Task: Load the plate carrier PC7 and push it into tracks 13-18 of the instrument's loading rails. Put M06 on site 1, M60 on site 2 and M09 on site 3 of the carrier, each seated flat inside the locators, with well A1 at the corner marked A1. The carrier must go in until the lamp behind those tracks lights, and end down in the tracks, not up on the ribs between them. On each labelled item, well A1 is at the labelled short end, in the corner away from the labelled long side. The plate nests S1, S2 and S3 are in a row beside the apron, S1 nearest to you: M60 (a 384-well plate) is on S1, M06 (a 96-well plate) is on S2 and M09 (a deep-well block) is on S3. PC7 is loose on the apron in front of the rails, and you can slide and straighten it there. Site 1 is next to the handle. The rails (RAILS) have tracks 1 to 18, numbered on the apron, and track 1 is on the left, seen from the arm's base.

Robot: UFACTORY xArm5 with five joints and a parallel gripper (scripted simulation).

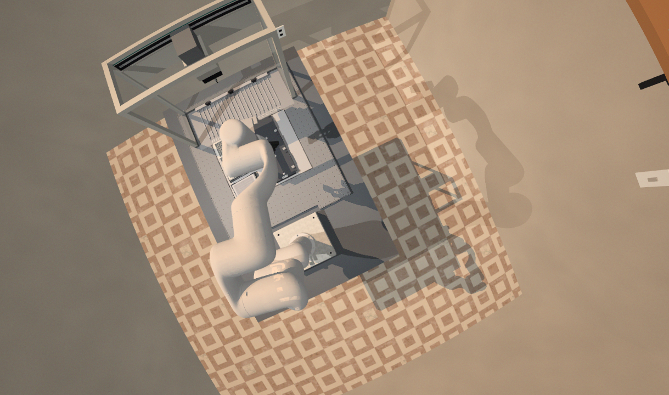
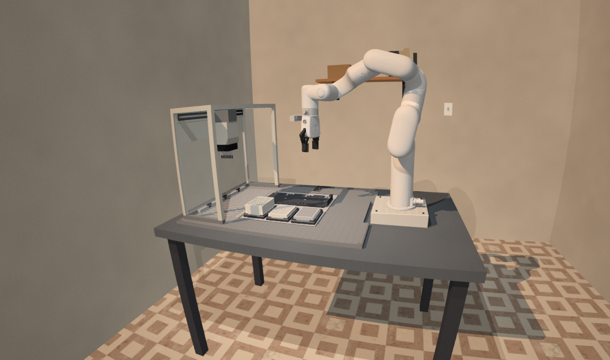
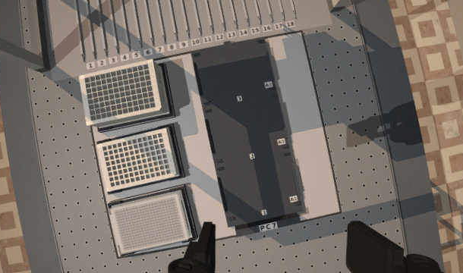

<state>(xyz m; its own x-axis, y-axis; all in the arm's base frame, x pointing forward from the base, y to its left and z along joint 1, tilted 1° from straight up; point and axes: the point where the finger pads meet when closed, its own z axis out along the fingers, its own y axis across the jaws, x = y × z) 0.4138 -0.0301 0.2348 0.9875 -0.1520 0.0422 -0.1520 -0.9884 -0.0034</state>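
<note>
The carrier PC7 [image 1: 266, 129] [image 2: 302, 199] [image 3: 231, 133] lies on the apron, its far end near the rails [image 1: 243, 103] [image 3: 184, 19], roughly below numbers 11 to 16. It looks about parallel to the apron's side edges. Its three sites are empty, with A1 marks on the right side. In the nests left of it sit the tall block M09 [image 2: 259, 205] [image 3: 119, 92] farthest, M06 [image 2: 283, 212] [image 3: 138, 159] in the middle, and M60 [image 2: 308, 214] [image 3: 152, 224] nearest. Their own labels cannot be read. My gripper [image 2: 310, 148] [image 3: 281, 244] is open and empty, high above PC7's handle end.
The instrument's frame [image 1: 198, 68] [image 2: 211, 165] [image 3: 45, 34] stands around the rails, its posts at both sides. A pipetting head [image 1: 189, 46] [image 2: 226, 134] hangs inside. The perforated deck [image 3: 368, 171] surrounds the apron. The arm hides part of the deck in the top view.
</note>
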